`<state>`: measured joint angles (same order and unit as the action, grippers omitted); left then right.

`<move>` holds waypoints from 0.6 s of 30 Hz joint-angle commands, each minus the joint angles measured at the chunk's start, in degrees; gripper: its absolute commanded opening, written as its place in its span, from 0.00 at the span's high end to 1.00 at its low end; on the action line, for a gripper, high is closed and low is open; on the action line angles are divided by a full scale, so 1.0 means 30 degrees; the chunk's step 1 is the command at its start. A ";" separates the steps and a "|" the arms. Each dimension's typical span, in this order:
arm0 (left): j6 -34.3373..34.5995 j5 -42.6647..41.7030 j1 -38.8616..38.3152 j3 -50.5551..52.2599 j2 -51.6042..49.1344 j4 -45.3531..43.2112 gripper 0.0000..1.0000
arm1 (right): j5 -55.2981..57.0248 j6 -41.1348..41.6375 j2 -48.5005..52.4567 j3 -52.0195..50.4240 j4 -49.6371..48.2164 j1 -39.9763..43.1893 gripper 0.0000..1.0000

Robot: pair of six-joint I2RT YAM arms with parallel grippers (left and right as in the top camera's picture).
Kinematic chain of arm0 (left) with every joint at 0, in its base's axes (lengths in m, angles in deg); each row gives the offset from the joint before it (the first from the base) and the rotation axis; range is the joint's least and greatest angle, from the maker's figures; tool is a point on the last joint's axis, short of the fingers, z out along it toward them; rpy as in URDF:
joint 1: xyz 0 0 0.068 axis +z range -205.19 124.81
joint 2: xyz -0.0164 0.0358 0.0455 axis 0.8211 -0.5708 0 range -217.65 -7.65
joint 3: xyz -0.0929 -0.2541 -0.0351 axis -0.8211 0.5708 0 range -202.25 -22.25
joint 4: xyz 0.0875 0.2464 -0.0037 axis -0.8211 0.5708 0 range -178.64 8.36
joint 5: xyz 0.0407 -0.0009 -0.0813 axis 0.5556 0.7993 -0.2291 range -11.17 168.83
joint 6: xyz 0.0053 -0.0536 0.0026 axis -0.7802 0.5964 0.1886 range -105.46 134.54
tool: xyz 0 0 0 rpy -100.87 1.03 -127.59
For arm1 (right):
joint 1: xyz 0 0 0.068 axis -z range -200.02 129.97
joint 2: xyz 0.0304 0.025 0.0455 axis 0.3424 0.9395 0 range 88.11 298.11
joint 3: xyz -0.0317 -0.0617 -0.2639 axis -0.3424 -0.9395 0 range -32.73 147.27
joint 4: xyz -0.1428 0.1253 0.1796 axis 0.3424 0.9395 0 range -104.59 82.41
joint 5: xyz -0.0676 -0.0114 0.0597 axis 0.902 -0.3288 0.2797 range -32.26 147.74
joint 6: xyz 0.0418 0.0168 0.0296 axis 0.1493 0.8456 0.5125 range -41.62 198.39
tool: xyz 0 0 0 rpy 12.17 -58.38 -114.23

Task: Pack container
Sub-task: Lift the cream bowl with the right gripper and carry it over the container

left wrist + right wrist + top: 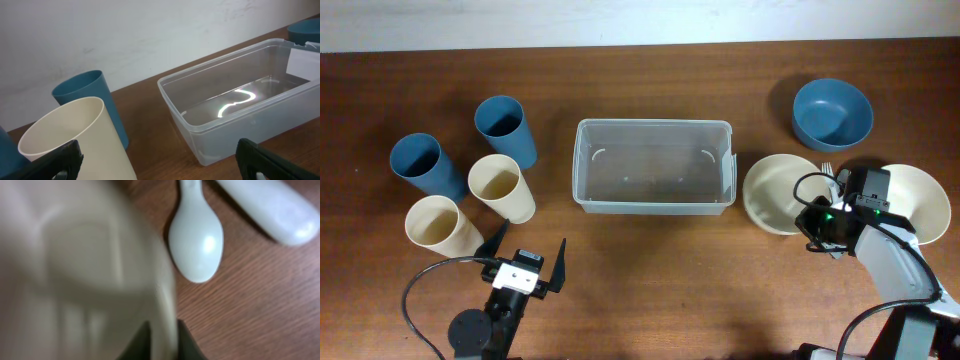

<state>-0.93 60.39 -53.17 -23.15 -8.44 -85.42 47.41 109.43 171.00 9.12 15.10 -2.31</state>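
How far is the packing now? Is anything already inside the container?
Done: nothing, the container is empty. In hand: the right gripper seems shut on the rim of a cream bowl; the left gripper is open near the cups. Left: probably all of it; blue bowl, second cream bowl, cups and spoon are outside.

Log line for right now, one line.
container: empty | left gripper: open, holding nothing | right gripper: shut on rim of cream bowl beside container
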 commanded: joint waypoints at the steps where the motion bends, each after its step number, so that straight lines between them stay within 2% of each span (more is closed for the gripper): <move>1: -0.0168 0.0138 0.0095 0.0131 0.0146 0.0015 0.00 | -0.0240 0.0488 0.0160 -0.0131 -0.0211 0.0117 0.96; 12: -0.0168 0.0138 0.0095 0.0131 0.0146 0.0015 0.00 | -0.0379 0.1566 0.0153 -0.0131 -0.0984 0.0204 0.96; 18: -0.0168 0.0138 0.0095 0.0131 0.0146 0.0015 0.00 | -0.2047 0.1443 0.0138 -0.0124 -0.1508 0.1800 0.96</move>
<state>-0.93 60.39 -53.17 -23.15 -8.44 -85.42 45.36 113.74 171.11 9.07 11.52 0.25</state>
